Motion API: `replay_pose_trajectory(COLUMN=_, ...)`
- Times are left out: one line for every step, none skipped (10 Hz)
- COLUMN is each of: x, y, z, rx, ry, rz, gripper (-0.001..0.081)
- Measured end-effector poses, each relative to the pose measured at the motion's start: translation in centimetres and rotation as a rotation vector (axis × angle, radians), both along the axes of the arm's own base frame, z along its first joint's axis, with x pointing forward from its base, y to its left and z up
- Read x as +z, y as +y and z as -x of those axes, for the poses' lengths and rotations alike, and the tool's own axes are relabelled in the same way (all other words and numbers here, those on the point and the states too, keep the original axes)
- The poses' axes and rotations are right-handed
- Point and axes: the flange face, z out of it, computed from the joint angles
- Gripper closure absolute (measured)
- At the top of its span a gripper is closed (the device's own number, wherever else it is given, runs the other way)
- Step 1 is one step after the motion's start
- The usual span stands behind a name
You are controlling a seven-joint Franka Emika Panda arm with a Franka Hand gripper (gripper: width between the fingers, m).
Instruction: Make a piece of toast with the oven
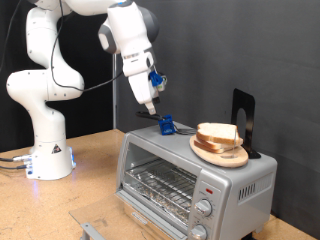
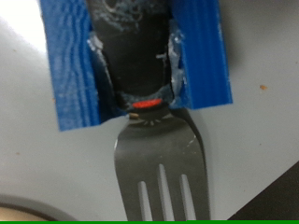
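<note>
On top of the oven [image 1: 185,180], towards the exterior view's right, a round wooden plate [image 1: 222,152] carries a few slices, and the uppermost piece of toast [image 1: 217,131] shows a pale tan face with a darker crust edge. That oven is a small silver-grey box; its glass door is folded down, the wire rack shows in the open front, and round knobs and a red light sit down its right side. Behind the plate a black stand [image 1: 243,122] rises upright. Above the oven's top, nearer the exterior view's left, hangs the gripper [image 1: 148,106], just over a small blue object [image 1: 166,126] resting on the roof. Only the wrist view reveals what lies below the open, empty hand: a blue holder fixed on the handle of a metal fork [image 2: 161,173], tines pointing away from the hand. No lettering is readable anywhere.
</note>
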Motion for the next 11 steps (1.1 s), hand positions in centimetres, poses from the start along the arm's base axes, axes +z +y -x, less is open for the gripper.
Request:
replay_pose_trajectory(x=-0.8, y=0.4, z=-0.3, rx=0.011, ry=-0.007, rz=-0.006, gripper=-0.0002)
replay_pose_trajectory(x=-1.5, y=0.9, z=-0.5, rx=0.024, ry=-0.015, rz=-0.009, gripper=-0.0002)
replay_pose_trajectory(x=-2.2, y=1.5, z=-0.6, rx=0.032, ry=-0.019, rz=-0.011, gripper=-0.0002)
replay_pose_trajectory(x=-2.7, y=2.0, z=-0.7, rx=0.036, ry=-0.02, rz=-0.012, gripper=-0.0002)
replay_pose_trajectory(x=-3.2, y=2.5, z=-0.8, rx=0.04, ry=-0.019, rz=-0.013, gripper=-0.0002)
replay_pose_trajectory(x=-3.5, y=2.8, z=-0.8, rx=0.044, ry=-0.015, rz=-0.015, gripper=-0.0002)
replay_pose_trajectory(x=-3.8, y=3.0, z=-0.8, rx=0.047, ry=-0.013, rz=-0.016, gripper=-0.0002)
replay_pose_trajectory(x=-3.9, y=3.2, z=-0.9, rx=0.048, ry=-0.012, rz=-0.019, gripper=-0.0002)
replay_pose_trajectory(x=-4.0, y=3.4, z=-0.9, rx=0.047, ry=-0.013, rz=-0.023, gripper=-0.0002)
replay_pose_trajectory(x=-4.1, y=3.6, z=-0.9, rx=0.048, ry=-0.012, rz=-0.026, gripper=-0.0002)
replay_pose_trajectory(x=-4.0, y=3.6, z=-1.0, rx=0.046, ry=-0.012, rz=-0.028, gripper=-0.0002)
